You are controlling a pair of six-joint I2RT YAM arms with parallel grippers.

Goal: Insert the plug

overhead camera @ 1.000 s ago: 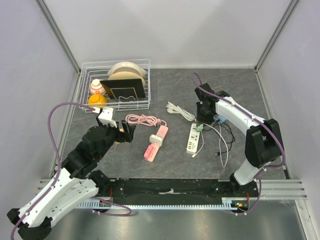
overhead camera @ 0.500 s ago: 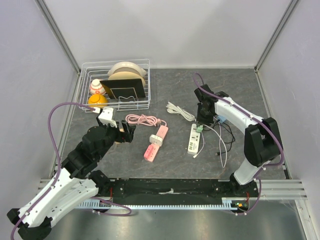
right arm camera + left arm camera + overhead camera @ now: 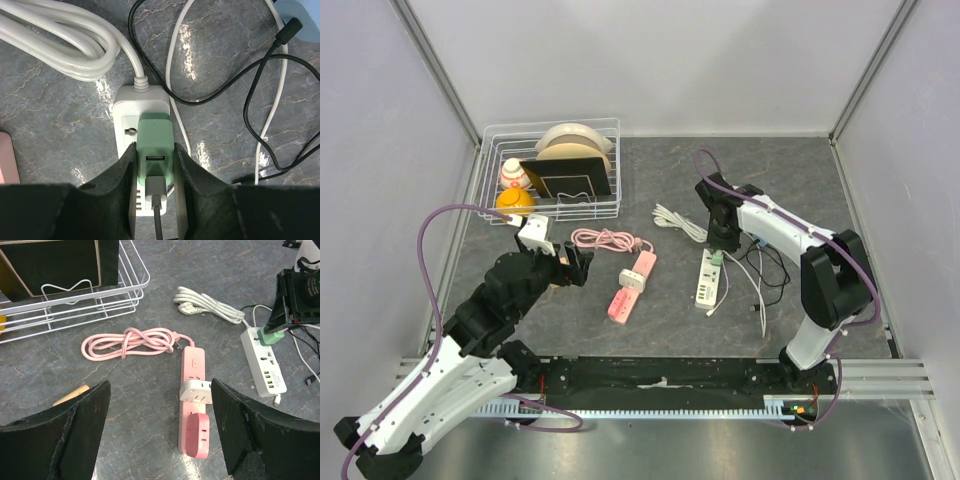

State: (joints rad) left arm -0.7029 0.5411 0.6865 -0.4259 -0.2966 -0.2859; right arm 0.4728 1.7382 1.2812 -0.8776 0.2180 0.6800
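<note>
- Clamped with the right gripper on both sides of the green plug.
- Standing upright on the far socket of the white power strip.
- Probably seated or nearly so, pins hidden; left to do: final push, then release.

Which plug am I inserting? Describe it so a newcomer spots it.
Find the white power strip right of centre. At its far end, the right gripper pinches a mint-green plug. It's the only green piece; the other strip, the pink strip, lies to the left.
</note>
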